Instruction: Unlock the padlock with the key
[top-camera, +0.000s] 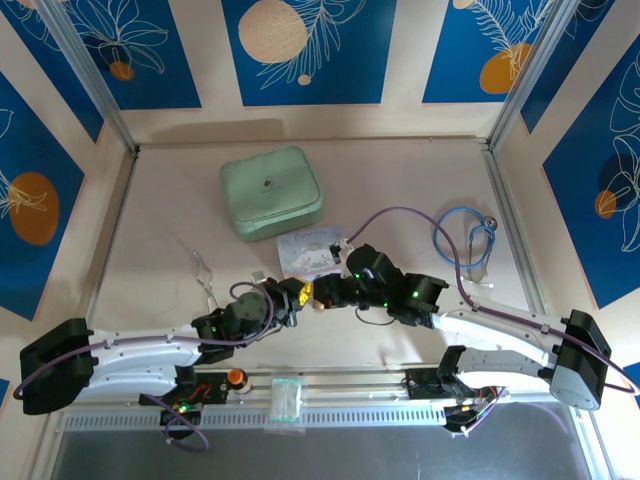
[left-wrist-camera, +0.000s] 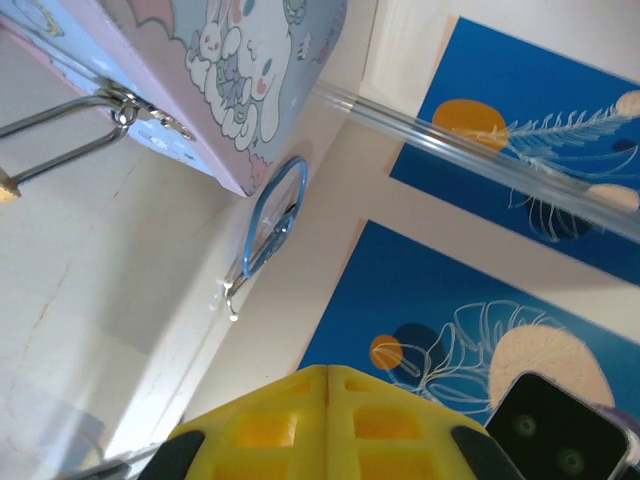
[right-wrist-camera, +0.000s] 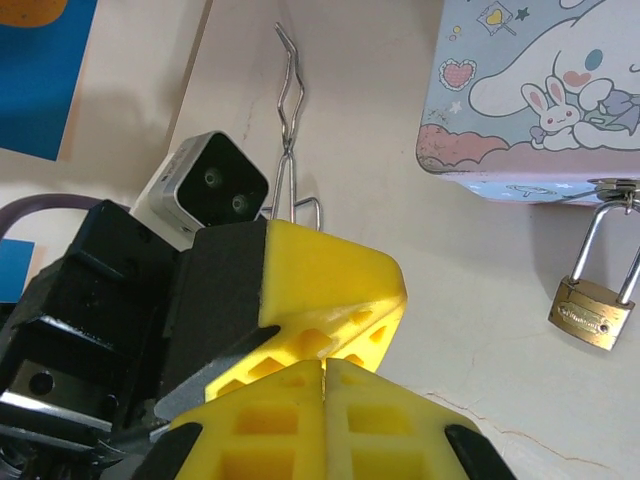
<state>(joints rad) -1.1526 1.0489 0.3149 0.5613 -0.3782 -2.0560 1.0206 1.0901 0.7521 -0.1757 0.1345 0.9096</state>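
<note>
At the cartoon tin's (right-wrist-camera: 540, 90) 5 o'clock corner, the padlock (right-wrist-camera: 590, 313) hangs by its shackle from the hasp (right-wrist-camera: 612, 187). Toward its 8 o'clock, right claw (right-wrist-camera: 325, 378) and left claw (left-wrist-camera: 327, 380) are both pinched closed, tip to tip over the worktop (right-wrist-camera: 450, 300).

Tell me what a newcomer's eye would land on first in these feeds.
First, the yellow-fingered left gripper and right gripper, both shut and nosed close together at the middle of the beige table, just in front of the pastel cartoon-printed tin. Next, the small brass padlock, its silver shackle hooked to that tin's near edge. Further back sits a mint-green rounded square case.
</note>
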